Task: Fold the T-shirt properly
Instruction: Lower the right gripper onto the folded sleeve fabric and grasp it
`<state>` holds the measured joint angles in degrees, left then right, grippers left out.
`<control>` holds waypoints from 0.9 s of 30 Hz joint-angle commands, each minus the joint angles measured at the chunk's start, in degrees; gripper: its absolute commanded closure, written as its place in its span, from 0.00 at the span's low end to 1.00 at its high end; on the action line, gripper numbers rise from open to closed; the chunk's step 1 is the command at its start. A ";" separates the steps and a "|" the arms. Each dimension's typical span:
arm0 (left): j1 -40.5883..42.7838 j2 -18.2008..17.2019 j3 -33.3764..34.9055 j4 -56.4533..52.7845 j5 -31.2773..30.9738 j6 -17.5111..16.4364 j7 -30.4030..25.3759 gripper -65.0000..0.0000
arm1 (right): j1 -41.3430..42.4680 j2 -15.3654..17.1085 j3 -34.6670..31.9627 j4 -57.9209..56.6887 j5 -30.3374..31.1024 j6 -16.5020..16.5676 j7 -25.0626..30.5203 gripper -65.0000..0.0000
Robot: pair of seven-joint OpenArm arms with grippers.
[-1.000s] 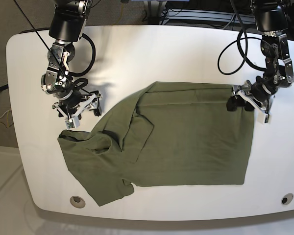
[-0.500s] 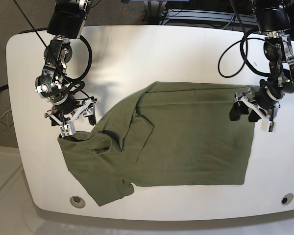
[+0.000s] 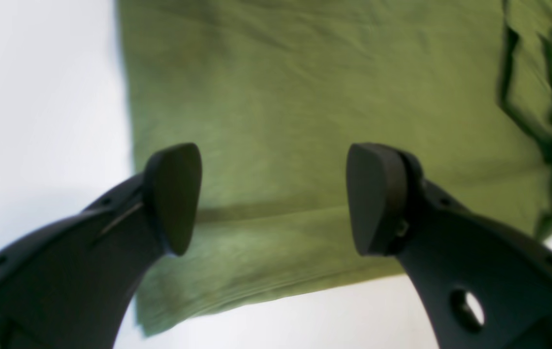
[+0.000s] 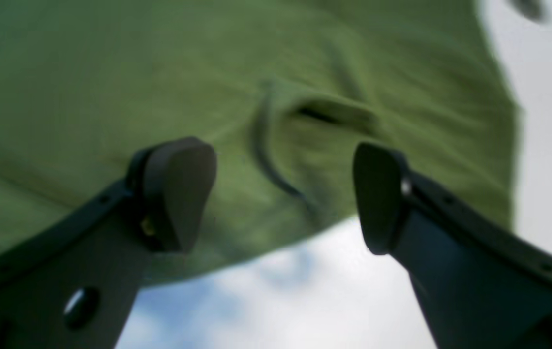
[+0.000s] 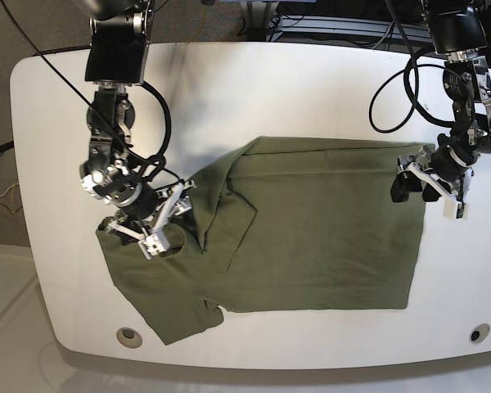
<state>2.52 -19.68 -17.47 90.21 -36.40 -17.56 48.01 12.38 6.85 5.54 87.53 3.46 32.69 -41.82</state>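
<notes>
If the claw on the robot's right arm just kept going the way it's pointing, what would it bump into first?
Most likely the T-shirt. The right gripper is open and aimed down at a rumpled fold of green cloth near the shirt's edge. Nothing shows between the two, though the blur makes depth hard to judge.

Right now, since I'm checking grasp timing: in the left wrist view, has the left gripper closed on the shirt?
No. The left gripper stands partly open above the T-shirt, with green cloth showing between its fingertips.
</notes>
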 commanded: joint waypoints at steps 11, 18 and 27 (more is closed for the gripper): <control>0.86 -0.85 -0.24 1.26 -1.09 0.99 -1.20 0.34 | 7.09 -0.21 -0.93 -12.84 0.36 -0.29 5.65 0.30; 1.92 -0.85 -0.24 1.26 -1.09 0.99 -1.28 0.34 | 8.67 0.22 -0.93 -18.47 0.36 -0.29 7.32 0.30; 2.00 -0.85 -0.24 1.26 -1.09 0.99 -1.28 0.34 | 8.94 0.14 -1.01 -18.91 0.36 -0.29 7.41 0.62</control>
<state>5.23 -19.57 -17.41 90.28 -36.86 -16.47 47.99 19.38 6.63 4.43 67.66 2.98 32.03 -35.97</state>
